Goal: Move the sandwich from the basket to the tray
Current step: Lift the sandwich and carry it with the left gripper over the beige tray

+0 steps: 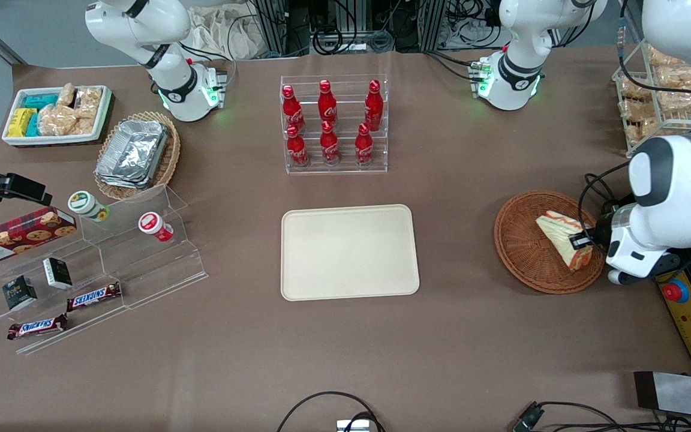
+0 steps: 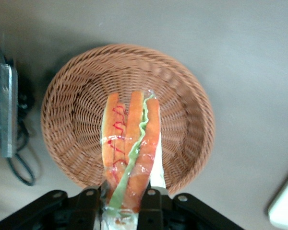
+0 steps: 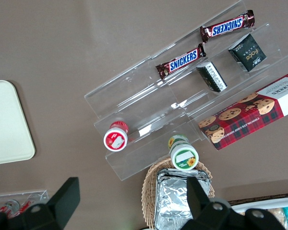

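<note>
Sandwich [image 2: 129, 153] held above basket [image 2: 77, 96], wrapped in clear film, on edge, filling side up. Hand [image 2: 125, 199] over basket's working-arm rim, fingers [image 2: 151, 201] pinching sandwich across bread faces at one end. Likely light, soft, film slippery: squeeze gently, grip flat faces, not filling. Tray [image 1: 297, 282] mid-worktop, well apart.

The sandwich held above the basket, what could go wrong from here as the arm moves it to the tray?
The gripper pinches only one end of the sandwich, so it might sag or slip out on the way. Its layered filling could squash or spill under the squeeze. The basket looks light; if the wrapper catches the rim, it may shift before the tray is reached.
</note>
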